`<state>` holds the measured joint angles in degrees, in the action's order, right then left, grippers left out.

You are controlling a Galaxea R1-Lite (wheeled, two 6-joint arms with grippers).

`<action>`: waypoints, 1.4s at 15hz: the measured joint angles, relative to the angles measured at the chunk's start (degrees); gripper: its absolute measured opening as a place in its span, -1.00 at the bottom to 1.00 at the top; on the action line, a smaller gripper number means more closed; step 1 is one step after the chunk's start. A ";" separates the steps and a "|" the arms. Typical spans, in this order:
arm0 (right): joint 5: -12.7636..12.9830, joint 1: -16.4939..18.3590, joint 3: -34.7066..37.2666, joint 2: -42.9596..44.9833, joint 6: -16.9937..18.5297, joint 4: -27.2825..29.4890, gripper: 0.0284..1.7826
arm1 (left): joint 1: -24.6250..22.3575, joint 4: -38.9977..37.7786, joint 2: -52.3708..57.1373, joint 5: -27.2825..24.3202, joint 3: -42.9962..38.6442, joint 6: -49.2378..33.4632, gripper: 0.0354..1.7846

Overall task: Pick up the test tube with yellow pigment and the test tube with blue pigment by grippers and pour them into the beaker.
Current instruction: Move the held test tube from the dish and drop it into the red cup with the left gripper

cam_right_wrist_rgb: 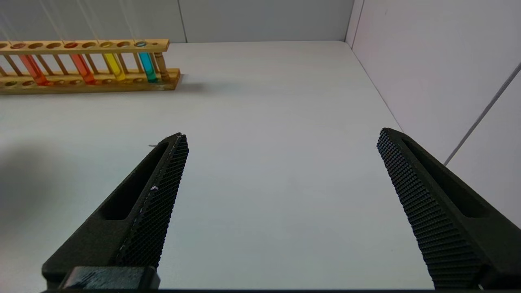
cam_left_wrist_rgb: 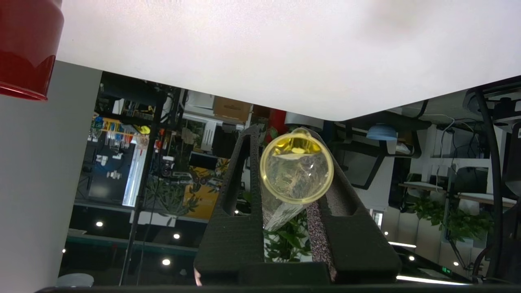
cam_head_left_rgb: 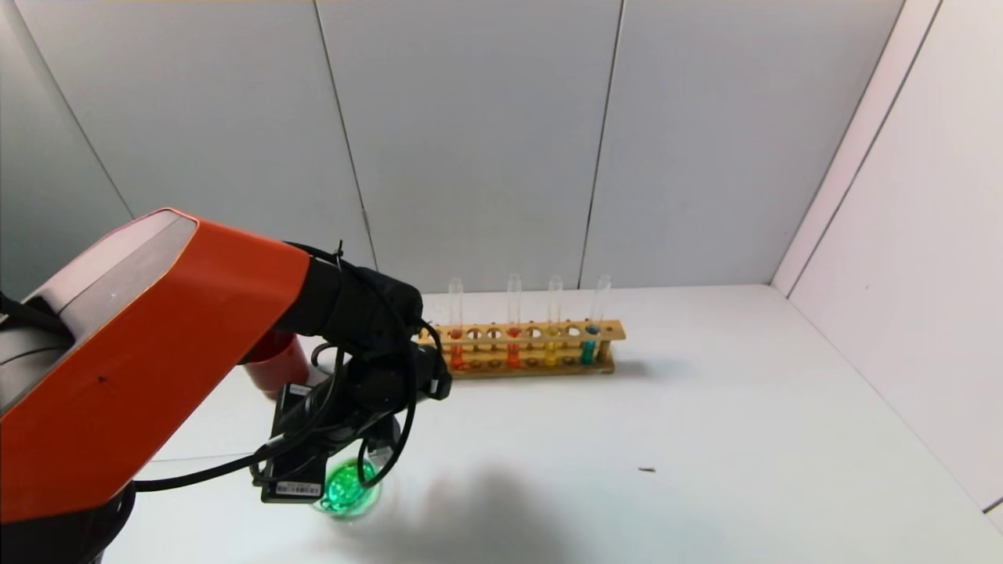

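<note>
My left gripper (cam_head_left_rgb: 374, 460) hangs right over the beaker (cam_head_left_rgb: 349, 489), a low glass vessel holding bright green liquid near the table's front. In the left wrist view the left gripper (cam_left_wrist_rgb: 281, 134) is shut on the test tube with yellow pigment (cam_left_wrist_rgb: 297, 171). I look into the tube's open mouth and a little yellow liquid lies at its rim. In the head view the hand hides the tube. A tube with teal-blue liquid (cam_head_left_rgb: 589, 348) stands at the rack's right end; I cannot tell whether it is the blue-pigment tube. My right gripper (cam_right_wrist_rgb: 281, 134) is open and empty above bare table.
A wooden rack (cam_head_left_rgb: 533, 345) stands at the back with two orange-red tubes, a yellow one (cam_head_left_rgb: 552, 352) and the teal-blue one; it also shows in the right wrist view (cam_right_wrist_rgb: 81, 79). A dark red cup (cam_head_left_rgb: 274, 368) stands behind my left arm. Walls close the back and right.
</note>
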<state>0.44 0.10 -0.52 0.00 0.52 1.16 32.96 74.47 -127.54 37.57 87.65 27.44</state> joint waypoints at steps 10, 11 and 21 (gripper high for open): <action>0.02 0.00 0.01 0.00 0.00 -0.01 0.91 | 0.17 0.11 -0.27 -0.11 -0.39 -0.40 -0.65; 0.00 0.00 0.01 0.00 0.00 0.00 0.91 | 0.16 0.06 -0.27 -0.09 -0.39 -0.43 -0.65; 0.00 0.00 0.01 0.00 0.00 -0.01 0.91 | -0.46 -2.43 4.36 -9.79 4.33 -7.90 -0.65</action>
<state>0.44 0.10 -0.51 0.00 0.52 1.15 32.50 72.05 -123.17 27.78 91.98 19.54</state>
